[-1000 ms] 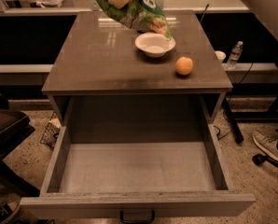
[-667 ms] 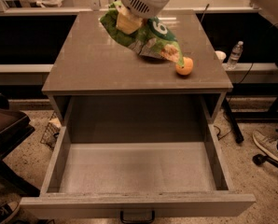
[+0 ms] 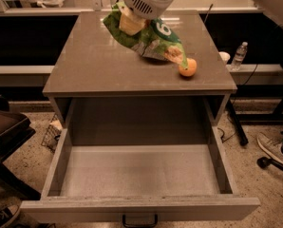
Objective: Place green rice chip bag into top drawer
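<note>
My gripper (image 3: 131,22) comes down from the top of the camera view and is shut on the green rice chip bag (image 3: 151,39). The crinkled bag hangs from the gripper above the grey-brown table top, tilted down to the right, and hides what lies under it. The top drawer (image 3: 139,172) is pulled wide open below the table top, its flat bottom bare, with its dark handle (image 3: 139,221) at the front edge. The bag is behind and above the drawer opening.
An orange fruit (image 3: 187,68) lies on the table top (image 3: 84,70) near its right edge, just right of the bag. A water bottle (image 3: 239,56) stands on a ledge at the right. A shoe (image 3: 274,148) and chair legs are on the floor at the right.
The gripper and bag have come forward and lower over the table top, toward the drawer. The bag now covers the white bowl seen earlier.
</note>
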You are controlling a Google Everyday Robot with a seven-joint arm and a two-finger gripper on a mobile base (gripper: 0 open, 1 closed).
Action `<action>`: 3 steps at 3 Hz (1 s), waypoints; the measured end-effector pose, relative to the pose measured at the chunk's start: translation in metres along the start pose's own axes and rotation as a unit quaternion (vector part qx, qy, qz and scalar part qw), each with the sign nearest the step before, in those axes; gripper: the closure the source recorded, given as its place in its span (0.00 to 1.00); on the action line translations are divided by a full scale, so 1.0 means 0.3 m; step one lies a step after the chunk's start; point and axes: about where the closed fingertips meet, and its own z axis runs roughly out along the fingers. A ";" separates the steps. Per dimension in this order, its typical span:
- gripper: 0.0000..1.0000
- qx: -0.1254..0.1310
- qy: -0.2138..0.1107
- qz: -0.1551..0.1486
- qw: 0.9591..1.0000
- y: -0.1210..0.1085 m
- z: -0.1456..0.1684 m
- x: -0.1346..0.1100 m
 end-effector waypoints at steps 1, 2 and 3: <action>1.00 -0.008 0.007 0.033 0.999 0.118 0.013 0.111; 1.00 -0.007 -0.016 0.052 0.998 0.251 -0.005 0.218; 1.00 -0.030 -0.034 0.063 0.997 0.403 0.091 0.366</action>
